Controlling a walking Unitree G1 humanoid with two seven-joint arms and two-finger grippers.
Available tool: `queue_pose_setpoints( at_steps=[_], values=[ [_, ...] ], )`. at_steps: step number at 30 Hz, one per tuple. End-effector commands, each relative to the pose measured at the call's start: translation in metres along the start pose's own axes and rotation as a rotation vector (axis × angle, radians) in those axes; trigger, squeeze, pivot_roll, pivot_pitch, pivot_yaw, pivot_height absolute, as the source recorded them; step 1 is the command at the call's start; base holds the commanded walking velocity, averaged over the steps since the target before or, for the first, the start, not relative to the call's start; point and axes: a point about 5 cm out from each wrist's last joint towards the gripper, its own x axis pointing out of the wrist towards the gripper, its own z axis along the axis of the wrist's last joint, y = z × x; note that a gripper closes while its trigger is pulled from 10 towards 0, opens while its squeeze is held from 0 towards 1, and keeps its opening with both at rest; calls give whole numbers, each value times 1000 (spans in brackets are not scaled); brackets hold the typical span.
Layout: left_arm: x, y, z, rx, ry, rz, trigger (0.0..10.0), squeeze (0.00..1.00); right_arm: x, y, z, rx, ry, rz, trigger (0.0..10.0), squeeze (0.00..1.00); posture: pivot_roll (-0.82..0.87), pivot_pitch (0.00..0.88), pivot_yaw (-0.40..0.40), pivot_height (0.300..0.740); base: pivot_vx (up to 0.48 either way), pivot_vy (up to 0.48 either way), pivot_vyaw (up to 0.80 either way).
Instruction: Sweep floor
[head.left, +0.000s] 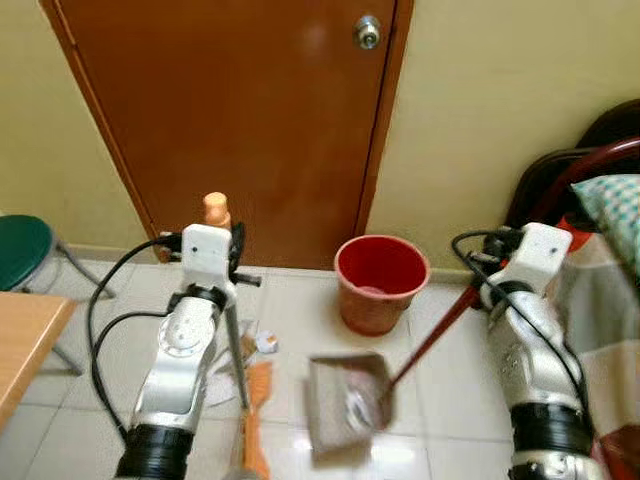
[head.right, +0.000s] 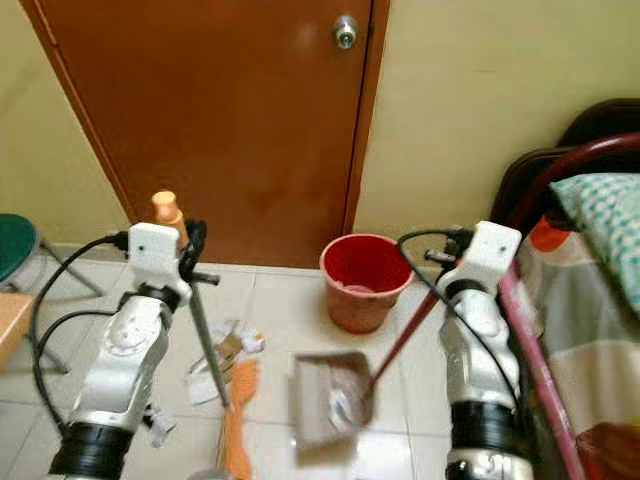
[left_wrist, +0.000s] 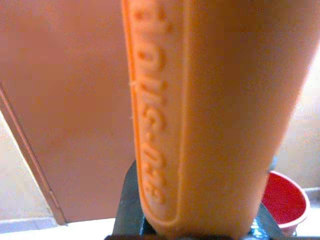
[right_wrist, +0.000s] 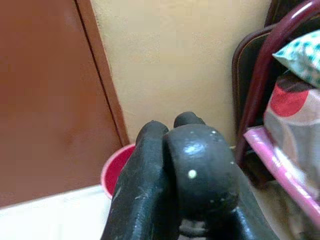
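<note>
We held both silver arms raised before us, wrists bent forward. Our left gripper (head.left: 222, 232) was clamped around an orange handle (left_wrist: 200, 115); our right gripper (right_wrist: 175, 165) gripped the dustpan's dark-red handle (right_wrist: 200, 170).

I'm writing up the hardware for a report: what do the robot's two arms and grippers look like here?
Both arms have silver metal forearms with black collars near the base. The left arm and right arm each end in a white boxy wrist block, with black cables looping out from it. The right gripper's fingers are rounded, glossy black.

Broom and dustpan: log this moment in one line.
left gripper: grips broom handle | right gripper: grips dustpan handle | dustpan: on floor, trash inside | red bucket: by door
</note>
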Motion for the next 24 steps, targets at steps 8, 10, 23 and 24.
queue_pose_setpoints(
  at_steps=[8,10,23,24],
  values=[
    [1,2,7,16,-33,-3,10000,0,2,10,13,35,-56,36,10000,0,-31,0,-37,740,170,0,0],
    [1,2,7,16,-36,-4,10000,0,2,10,14,35,-57,36,10000,0,-31,0,-37,740,0,0,0],
    [0,5,5,19,-33,28,10000,0,14,26,48,114,-95,152,10000,0,-55,0,-42,740,0,0,0],
    [0,5,5,19,-33,28,10000,0,14,26,48,114,-95,152,10000,0,-55,0,-42,740,0,0,0]
  ],
)
